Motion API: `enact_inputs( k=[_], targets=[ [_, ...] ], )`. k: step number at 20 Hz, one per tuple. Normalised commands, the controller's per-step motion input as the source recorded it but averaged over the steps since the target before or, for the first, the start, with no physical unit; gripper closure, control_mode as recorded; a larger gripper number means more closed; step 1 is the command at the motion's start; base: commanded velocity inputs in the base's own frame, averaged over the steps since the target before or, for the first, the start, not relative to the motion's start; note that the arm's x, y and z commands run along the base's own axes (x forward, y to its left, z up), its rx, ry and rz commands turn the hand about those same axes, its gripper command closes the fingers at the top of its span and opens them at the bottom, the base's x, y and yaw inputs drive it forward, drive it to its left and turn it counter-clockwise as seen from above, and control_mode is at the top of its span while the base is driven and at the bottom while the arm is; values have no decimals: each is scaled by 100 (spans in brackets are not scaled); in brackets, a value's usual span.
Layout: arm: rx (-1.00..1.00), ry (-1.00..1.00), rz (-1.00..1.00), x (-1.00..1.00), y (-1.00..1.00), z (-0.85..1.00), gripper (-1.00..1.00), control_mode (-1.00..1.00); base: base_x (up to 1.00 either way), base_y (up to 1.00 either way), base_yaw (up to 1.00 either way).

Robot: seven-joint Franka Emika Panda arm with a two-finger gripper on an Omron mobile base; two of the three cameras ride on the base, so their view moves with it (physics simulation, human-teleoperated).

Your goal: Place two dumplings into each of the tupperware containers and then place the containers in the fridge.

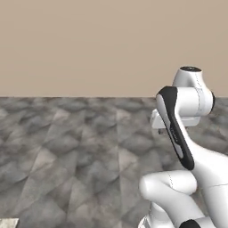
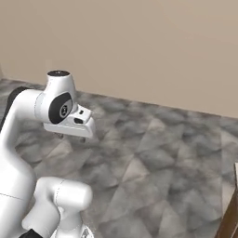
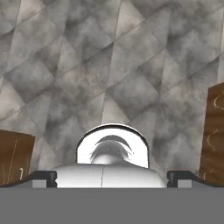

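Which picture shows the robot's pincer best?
The hand view: the pincer points down at the grey tiled floor, its two dark tips far apart, open, holding nothing. The right base view shows its pale body from the side; the left base view mostly hides it behind the arm.

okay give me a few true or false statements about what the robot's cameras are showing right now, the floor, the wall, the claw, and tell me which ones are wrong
1. The floor is grey stone-patterned tile. True.
2. The claw is shut on a dumpling. False: its dark tips stand wide apart at the bottom of the hand view, with nothing between them.
3. A plain beige wall rises behind the floor. True.
4. The hand view looks into an open fridge. False: it looks down at the grey floor, with brown wooden panels at its edges.
5. The arm is stretched out flat along the floor. False: it is folded upright above the base.
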Motion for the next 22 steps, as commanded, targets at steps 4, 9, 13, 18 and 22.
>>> enact_inputs(
  k=[4,9,13,18,22],
  targets=[
    [0,0,0,0,0,0,-100,100,100,-7,60],
    [0,0,0,0,0,0,-100,100,100,-5,61],
    [0,0,0,0,0,0,-100,100,100,-4,59],
    [0,0,0,0,0,0,-100,100,100,-5,59],
    [0,0,0,0,0,0,-100,100,100,-14,54]
  ],
)
